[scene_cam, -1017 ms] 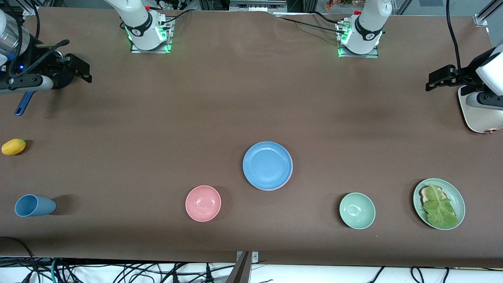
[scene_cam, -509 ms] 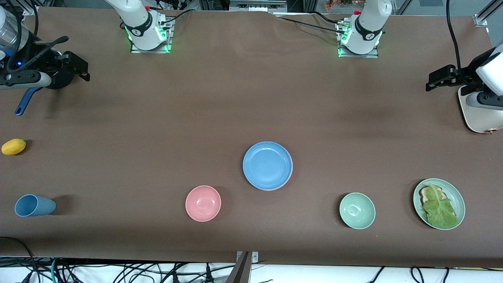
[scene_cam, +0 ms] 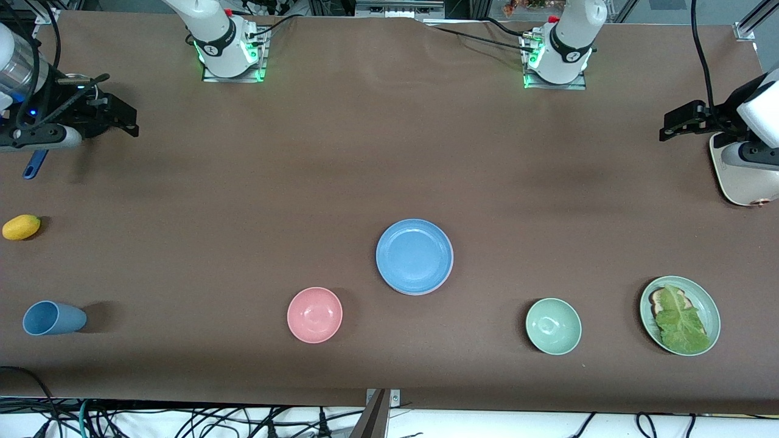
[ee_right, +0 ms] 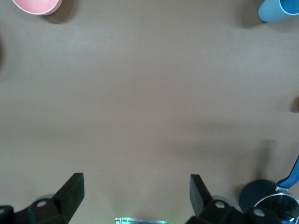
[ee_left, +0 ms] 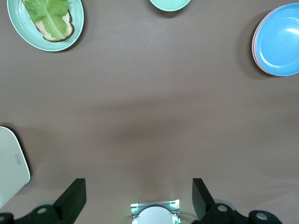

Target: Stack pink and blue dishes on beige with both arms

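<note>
Brown worktop (scene_cam: 243,182); left end effector (ee_left: 139,201) and right end effector (ee_right: 136,198) raised at ends, gaping, empty; blue plate (scene_cam: 414,256) stacked mid-worktop, well apart.

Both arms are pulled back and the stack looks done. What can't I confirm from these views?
- Beige plate: hidden under the blue plate in the front view; the left wrist view shows only a pink rim and a paler edge below it.
- Blue-handled utensil: mostly covered by the right gripper.
- White appliance: cut by the frame edge and partly under the left gripper.
</note>
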Available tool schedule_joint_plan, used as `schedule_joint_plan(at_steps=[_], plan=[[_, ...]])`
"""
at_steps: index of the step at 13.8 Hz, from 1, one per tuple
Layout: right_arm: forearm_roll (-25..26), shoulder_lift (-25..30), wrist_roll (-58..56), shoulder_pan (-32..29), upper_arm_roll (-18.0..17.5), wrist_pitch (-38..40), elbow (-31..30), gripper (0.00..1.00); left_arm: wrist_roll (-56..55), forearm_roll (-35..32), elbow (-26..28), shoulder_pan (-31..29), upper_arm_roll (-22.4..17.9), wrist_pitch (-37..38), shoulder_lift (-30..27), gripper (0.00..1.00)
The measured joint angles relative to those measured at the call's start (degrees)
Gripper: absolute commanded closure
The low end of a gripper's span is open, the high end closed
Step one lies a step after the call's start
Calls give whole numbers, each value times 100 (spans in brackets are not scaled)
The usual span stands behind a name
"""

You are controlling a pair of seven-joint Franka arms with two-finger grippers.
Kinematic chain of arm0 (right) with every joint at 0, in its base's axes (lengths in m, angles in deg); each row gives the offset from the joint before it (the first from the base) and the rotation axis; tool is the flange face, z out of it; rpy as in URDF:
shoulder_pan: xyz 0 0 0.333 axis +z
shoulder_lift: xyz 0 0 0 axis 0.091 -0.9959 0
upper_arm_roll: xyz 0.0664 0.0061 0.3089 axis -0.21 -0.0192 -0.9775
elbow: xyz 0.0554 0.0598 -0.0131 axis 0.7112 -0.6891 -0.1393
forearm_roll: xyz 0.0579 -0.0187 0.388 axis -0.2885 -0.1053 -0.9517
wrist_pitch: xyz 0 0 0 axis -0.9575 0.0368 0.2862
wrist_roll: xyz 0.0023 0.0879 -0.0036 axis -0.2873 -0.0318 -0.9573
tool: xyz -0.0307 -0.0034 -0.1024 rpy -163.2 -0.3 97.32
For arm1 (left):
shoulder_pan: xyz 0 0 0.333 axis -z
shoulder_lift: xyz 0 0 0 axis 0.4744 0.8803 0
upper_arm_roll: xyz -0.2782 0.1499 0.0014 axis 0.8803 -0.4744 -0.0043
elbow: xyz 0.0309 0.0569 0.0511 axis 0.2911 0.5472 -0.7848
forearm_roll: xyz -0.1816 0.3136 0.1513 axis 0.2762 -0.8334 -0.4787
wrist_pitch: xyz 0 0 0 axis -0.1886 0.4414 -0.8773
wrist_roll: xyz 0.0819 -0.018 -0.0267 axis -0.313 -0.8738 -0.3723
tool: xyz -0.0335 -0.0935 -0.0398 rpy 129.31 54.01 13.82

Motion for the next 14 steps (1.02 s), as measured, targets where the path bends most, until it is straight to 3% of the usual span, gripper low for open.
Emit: schedule_joint_plan(at_steps=[14], plan=[[19,-231,2,-33,-44,-5,315,0,0,0,0,0,0,0,0,0]])
